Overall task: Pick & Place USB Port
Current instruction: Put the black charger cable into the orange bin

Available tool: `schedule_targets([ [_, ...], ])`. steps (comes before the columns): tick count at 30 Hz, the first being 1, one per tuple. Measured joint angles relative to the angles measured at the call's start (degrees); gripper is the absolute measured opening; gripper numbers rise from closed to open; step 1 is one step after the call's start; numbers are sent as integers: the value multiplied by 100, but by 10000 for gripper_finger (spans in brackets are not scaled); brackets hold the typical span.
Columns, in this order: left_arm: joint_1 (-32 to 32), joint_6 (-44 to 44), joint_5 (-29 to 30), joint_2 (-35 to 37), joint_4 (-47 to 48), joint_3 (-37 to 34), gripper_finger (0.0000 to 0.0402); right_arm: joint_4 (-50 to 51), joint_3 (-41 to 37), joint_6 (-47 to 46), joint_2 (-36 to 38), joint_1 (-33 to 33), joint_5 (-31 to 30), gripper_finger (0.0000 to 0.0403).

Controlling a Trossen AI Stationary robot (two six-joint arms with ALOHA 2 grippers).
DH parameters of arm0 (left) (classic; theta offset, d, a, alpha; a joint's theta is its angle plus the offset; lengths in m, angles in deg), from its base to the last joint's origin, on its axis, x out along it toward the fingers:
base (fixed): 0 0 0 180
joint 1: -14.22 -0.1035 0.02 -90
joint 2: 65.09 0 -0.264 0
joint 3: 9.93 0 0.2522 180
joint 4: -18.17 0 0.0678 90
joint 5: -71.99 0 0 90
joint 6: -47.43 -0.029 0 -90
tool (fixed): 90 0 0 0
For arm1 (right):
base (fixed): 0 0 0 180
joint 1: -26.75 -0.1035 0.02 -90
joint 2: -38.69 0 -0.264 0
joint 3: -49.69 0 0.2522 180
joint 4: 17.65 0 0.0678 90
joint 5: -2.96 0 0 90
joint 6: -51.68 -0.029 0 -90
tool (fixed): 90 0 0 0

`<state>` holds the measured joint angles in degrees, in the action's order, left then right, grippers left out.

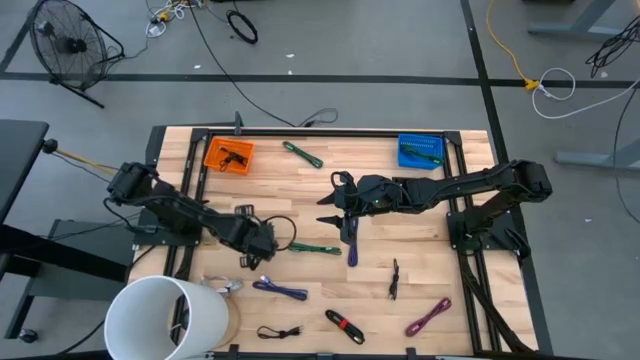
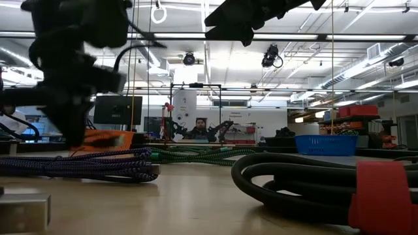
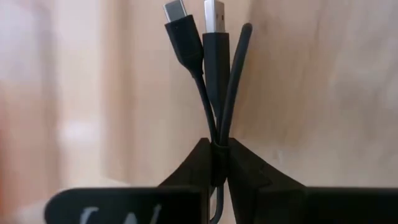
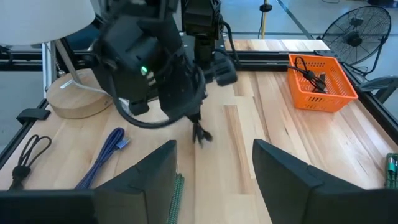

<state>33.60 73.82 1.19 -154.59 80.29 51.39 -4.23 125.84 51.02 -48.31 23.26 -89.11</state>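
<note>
While both dark arms reach toward the middle, a wooden worktop [image 1: 420,290] fills most of the overhead view. A large white cylinder [image 1: 165,320] stands at its near left corner. At the far edge sit an orange basket [image 1: 229,156], with a black cable in it, on the left and a blue basket [image 1: 420,151] on the right.

The left arm comes in from the left side; its left hand [image 1: 262,243] is low over the worktop's left half. In the left wrist view its fingers [image 3: 193,168] are pressed together, pinching a bundled black USB cable [image 3: 211,68], whose two plugs stick out beyond the fingertips. The right wrist view shows the same cable's ends hanging under that hand, close to the wood; whether they touch it cannot be told.

The right arm stretches from the right edge to the centre. Its right hand [image 1: 337,197] hovers there with fingers [image 4: 280,174] spread apart and nothing between them.

Loose cables lie scattered on the wood: a green one [image 1: 302,154] near the far edge, a dark blue one [image 1: 280,290] and a black-and-red one [image 1: 343,325] toward the front, and a purple one [image 1: 427,318] at the near right.
</note>
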Motion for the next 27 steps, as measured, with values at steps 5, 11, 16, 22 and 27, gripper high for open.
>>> schedule_targets([
  [5, -63, -3, 716, 14, 1140, 724, 27, -2, 0, -3, 0, -1, 1, 212],
  [11, -384, -471, 1454, 66, 1869, 1472, 27, 0, 0, -20, 0, -2, 11, 212],
  [16, -1062, -1241, 1575, 407, 1803, 1714, 27, 19, 0, -17, 0, -2, 13, 212],
  [22, -2157, -1986, 1376, 1154, 1457, 1735, 27, 59, 0, -15, 0, -1, 13, 212],
  [27, -3086, -2889, 491, 1684, 586, 1732, 27, 46, 0, 20, 0, 0, 13, 212],
])
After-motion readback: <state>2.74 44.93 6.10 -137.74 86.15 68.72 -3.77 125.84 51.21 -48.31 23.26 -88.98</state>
